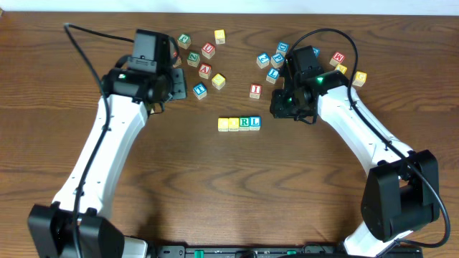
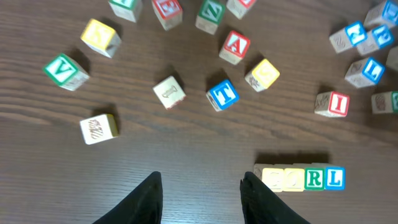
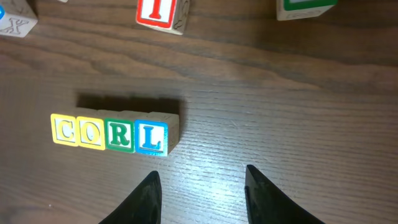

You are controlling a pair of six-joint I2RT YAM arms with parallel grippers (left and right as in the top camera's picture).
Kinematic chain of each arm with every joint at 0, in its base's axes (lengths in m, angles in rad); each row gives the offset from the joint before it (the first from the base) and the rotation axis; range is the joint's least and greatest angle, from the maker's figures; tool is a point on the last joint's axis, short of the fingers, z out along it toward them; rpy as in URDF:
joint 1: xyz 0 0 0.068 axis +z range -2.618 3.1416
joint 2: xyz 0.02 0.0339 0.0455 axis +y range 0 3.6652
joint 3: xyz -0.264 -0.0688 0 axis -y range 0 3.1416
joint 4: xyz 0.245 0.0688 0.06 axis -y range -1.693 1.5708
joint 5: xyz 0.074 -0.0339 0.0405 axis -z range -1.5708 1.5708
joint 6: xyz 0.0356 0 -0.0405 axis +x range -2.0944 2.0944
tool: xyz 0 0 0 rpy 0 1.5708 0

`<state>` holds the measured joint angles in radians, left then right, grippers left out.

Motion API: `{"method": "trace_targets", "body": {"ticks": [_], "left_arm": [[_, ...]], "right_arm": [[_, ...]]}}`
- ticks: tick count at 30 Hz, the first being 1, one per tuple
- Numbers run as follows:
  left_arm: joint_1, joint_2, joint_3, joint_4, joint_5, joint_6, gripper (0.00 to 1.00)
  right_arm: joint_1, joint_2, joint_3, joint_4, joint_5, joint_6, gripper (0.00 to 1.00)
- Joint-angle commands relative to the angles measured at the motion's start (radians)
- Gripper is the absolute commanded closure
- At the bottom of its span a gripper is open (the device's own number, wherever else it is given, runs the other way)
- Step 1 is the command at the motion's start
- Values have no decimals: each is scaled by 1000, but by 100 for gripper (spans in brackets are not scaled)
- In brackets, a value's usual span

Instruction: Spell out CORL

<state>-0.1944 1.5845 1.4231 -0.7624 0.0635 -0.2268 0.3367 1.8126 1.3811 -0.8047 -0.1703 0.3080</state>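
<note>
A dark brown wood-grain table [image 1: 215, 193] fills the overhead view. At 12 o'clock a pale, off-white strip [image 1: 301, 6] runs beyond its far edge. Light is soft and even; the wood gleams faintly.

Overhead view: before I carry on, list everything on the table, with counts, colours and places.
CORL row: four cubes, two yellow, green R, blue L; touching in a line, mid-table between the arms.
left loose cubes: about eleven, red, green, blue, yellow; scattered behind the row, some under the left arm.
right loose cubes: about ten, mostly blue, some red, yellow, green; scattered behind the row by the right arm.
table: one, dark brown wood.
left gripper: one, black, open, empty, above the left loose cubes.
right gripper: one, black, open, empty, near the row's L end.
</note>
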Motion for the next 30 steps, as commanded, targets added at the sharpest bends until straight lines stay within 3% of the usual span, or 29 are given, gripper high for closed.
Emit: {"method": "trace_targets", "body": {"ticks": [1, 6, 12, 15, 23, 30], "left_arm": [[23, -34, 2, -6, -16, 14, 59], [46, -38, 2, -9, -16, 14, 59], [72, -53, 4, -8, -16, 18, 43], [92, -82, 6, -8, -16, 18, 33], [147, -216, 6, -7, -16, 17, 2], [154, -309, 6, -14, -16, 17, 1]], "right_arm": [[-12, -23, 14, -13, -47, -41, 62], [-7, -23, 14, -51, -11, -44, 62], [-13, -43, 14, -50, 10, -48, 53], [-15, -78, 14, -50, 21, -59, 43], [-15, -228, 14, -55, 90, -59, 2], [-15, -332, 14, -63, 128, -58, 1]]}}
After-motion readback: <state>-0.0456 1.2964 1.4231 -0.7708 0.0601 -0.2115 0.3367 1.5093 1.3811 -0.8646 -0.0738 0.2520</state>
